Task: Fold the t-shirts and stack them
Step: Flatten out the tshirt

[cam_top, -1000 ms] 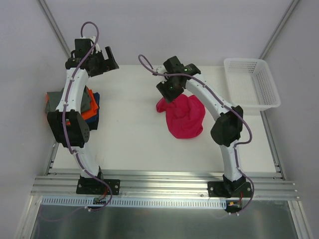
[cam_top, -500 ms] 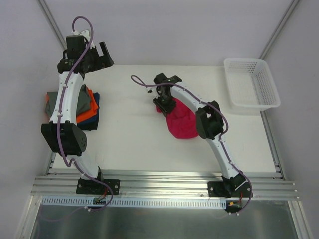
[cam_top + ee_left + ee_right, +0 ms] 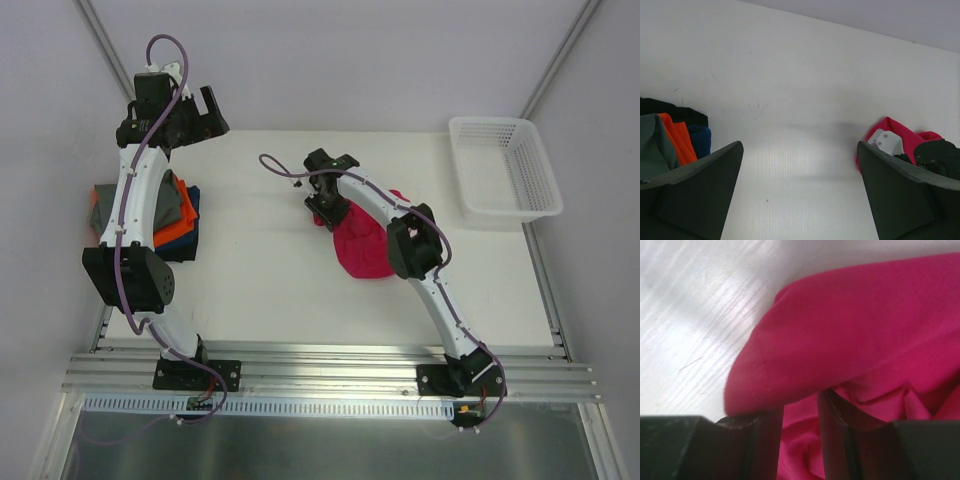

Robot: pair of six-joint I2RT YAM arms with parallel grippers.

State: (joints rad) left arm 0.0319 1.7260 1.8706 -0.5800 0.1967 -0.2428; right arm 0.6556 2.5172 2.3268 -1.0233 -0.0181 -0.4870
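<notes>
A crumpled magenta-pink t-shirt (image 3: 366, 248) lies mid-table. My right gripper (image 3: 325, 212) is down at its far-left edge. In the right wrist view the two dark fingers (image 3: 765, 440) stand close together with pink cloth (image 3: 865, 335) bunched between and over them, so the gripper (image 3: 800, 425) is closing on a fold of the shirt. A stack of grey, orange and navy t-shirts (image 3: 178, 215) sits at the table's left edge, partly hidden by the left arm. My left gripper (image 3: 205, 115) hovers wide open over the far-left table, holding nothing (image 3: 800, 190); its view shows the stack (image 3: 677, 142) and the pink shirt (image 3: 902, 135).
A white mesh basket (image 3: 505, 180) stands at the far right edge. Bare white table (image 3: 250, 260) lies between the stack and the pink shirt. Grey walls close in the back and sides.
The right arm dropped onto the pink shirt's left edge and its jaws narrowed on the cloth. The left arm drew back slightly at first, then held still, open.
</notes>
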